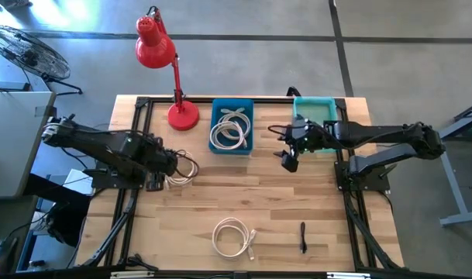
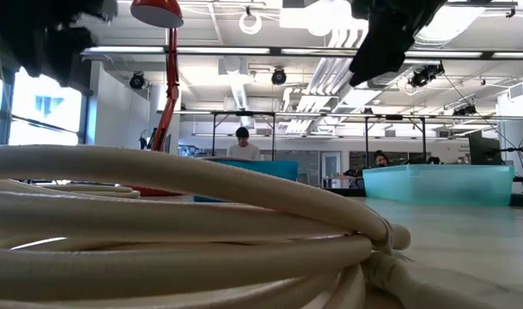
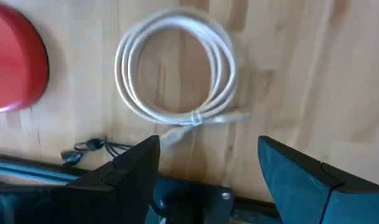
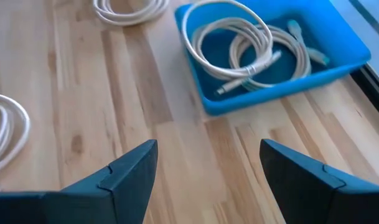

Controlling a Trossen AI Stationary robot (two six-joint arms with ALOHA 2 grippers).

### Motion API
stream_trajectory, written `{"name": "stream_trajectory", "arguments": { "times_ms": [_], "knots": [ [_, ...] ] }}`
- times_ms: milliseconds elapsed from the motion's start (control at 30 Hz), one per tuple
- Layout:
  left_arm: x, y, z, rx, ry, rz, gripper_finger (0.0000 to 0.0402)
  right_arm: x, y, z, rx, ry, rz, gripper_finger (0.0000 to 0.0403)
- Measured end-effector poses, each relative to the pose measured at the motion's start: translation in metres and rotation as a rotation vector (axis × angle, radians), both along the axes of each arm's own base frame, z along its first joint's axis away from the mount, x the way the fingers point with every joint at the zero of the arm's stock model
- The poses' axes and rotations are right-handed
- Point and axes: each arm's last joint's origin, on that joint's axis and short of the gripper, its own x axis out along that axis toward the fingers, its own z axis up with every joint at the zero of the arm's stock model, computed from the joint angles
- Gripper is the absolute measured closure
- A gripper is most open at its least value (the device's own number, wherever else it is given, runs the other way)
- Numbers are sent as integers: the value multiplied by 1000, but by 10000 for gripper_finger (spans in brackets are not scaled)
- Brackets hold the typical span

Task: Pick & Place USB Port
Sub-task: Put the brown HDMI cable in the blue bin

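Observation:
A small black USB piece (image 1: 303, 236) lies flat on the wooden table near its near edge, right of centre. My left gripper (image 1: 167, 164) (image 3: 208, 143) is open on the table's left side, with a coiled white cable (image 1: 183, 169) (image 3: 177, 74) lying just ahead of its fingers. My right gripper (image 1: 289, 161) (image 4: 209, 144) is open and hangs above the table's middle right, between the blue bin (image 1: 232, 128) (image 4: 338, 43) and the teal bin (image 1: 314, 115). Neither gripper is near the USB piece.
The blue bin holds several coiled white cables (image 4: 251, 43). Another white coil (image 1: 232, 236) (image 2: 184, 232) lies near the near edge, close before the low camera. A red desk lamp (image 1: 173, 66) stands at the far left, its base (image 3: 15, 62) beside the left coil. A thin black cord (image 3: 89, 148) lies nearby.

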Motion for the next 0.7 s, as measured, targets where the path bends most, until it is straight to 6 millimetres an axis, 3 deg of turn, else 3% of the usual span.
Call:
{"name": "stream_trajectory", "arguments": {
  "times_ms": [133, 333, 533, 700],
  "knots": [
    [-3, 5, -30, 35, 86, 45, 137, 2, 10, 2, -25, -22, 24, 127],
    [1, 29, -64, 1, 94, 176, 137, 4, 22, 3, -53, -33, 48, 127],
    [9, 61, -77, -49, -13, 311, 137, 3, 32, 3, -76, -37, 46, 128],
    [14, 84, -78, -61, -81, 305, 137, 3, 42, 3, -91, -39, 72, 128]
  ]
}}
